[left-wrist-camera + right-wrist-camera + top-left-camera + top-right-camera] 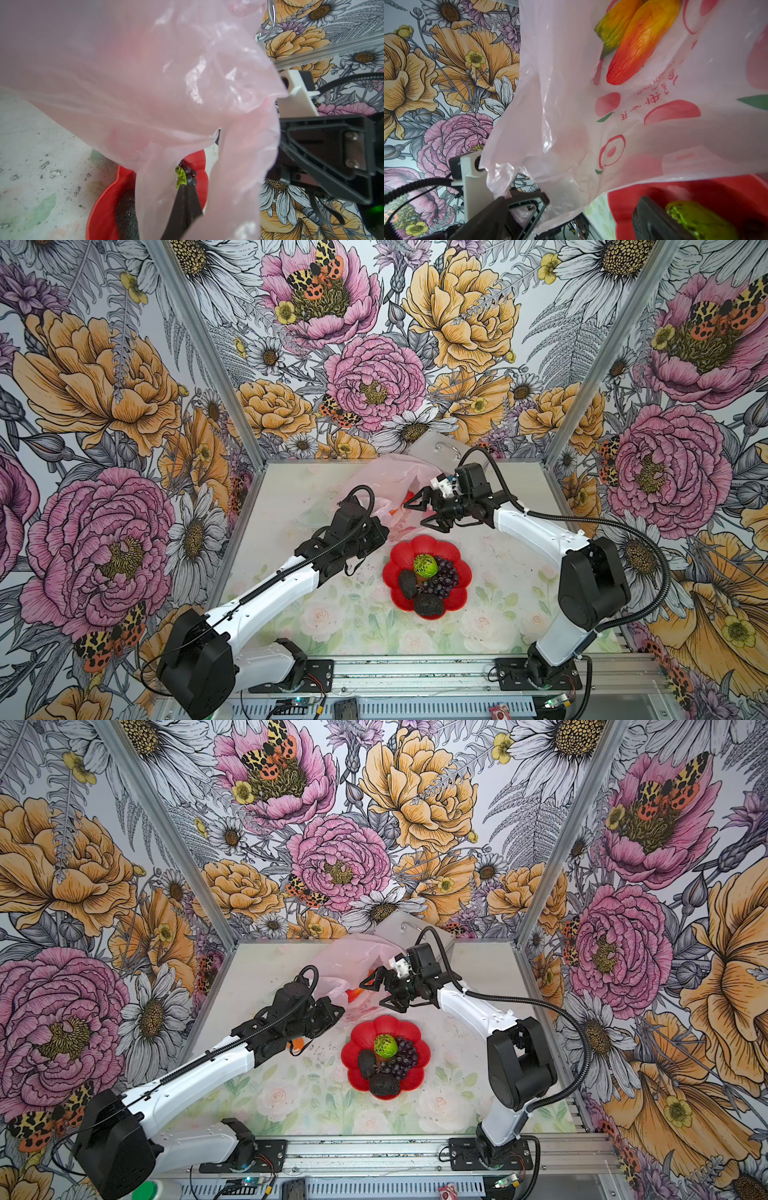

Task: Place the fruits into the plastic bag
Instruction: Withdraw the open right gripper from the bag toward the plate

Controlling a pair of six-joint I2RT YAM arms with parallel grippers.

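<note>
Two claws noted. Left gripper point(184, 190) pinched closed on a fold of the thin translucent pink plastic bag point(374, 479); right gripper point(417, 514) spread at the bag's mouth (jaws well apart). Inside the bag: two yellow-orange-green toy mangoes point(643, 41). Just beside the bag, a red flower-shaped plate point(399, 556) carries a green custard apple, dark purple grapes point(444, 578) and two black bumpy avocados point(428, 605), on the pale floral tabletop point(332, 614).

Bright even light, faint shadows, plastic bag point(193, 83) glossy, blurred close-up
</note>
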